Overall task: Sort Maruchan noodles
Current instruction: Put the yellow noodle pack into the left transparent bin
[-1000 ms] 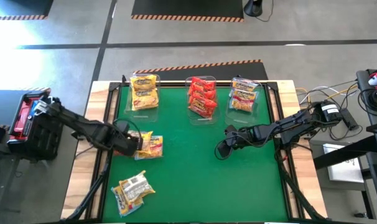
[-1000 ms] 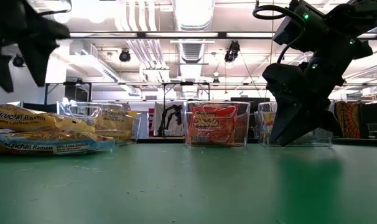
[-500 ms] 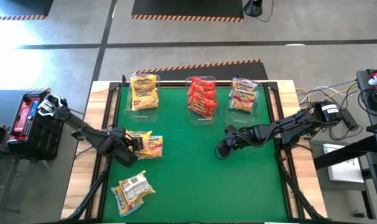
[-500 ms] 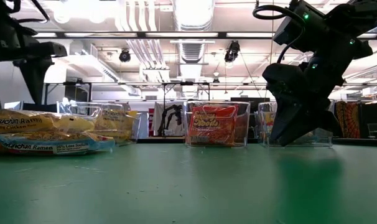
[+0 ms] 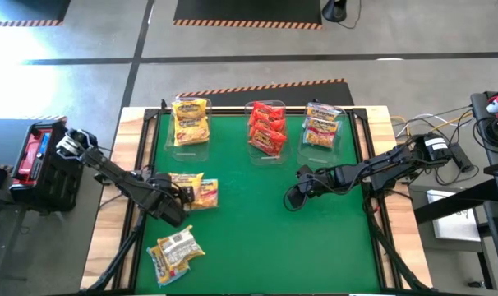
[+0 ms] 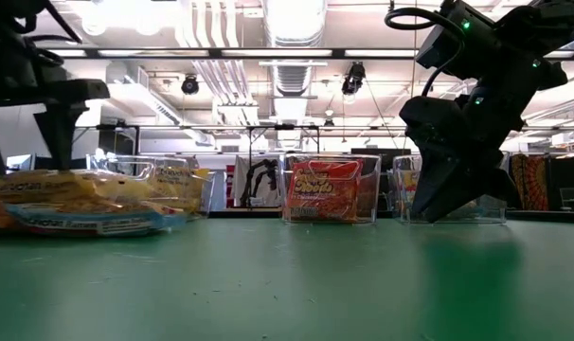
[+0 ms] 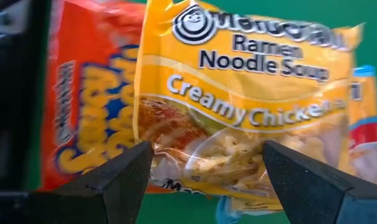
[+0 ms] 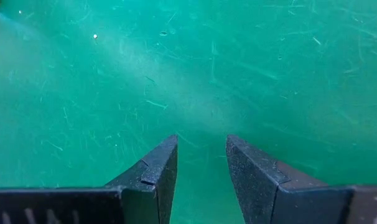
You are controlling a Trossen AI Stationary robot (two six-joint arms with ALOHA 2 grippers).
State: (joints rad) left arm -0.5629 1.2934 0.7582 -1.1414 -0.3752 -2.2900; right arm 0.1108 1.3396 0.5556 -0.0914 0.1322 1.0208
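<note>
Left wrist view: we see the left gripper spread wide, holding nothing, over a Creamy Chicken packet that partly hides an orange packet on the green mat. We see the right gripper narrowly parted, empty, above bare mat.
</note>
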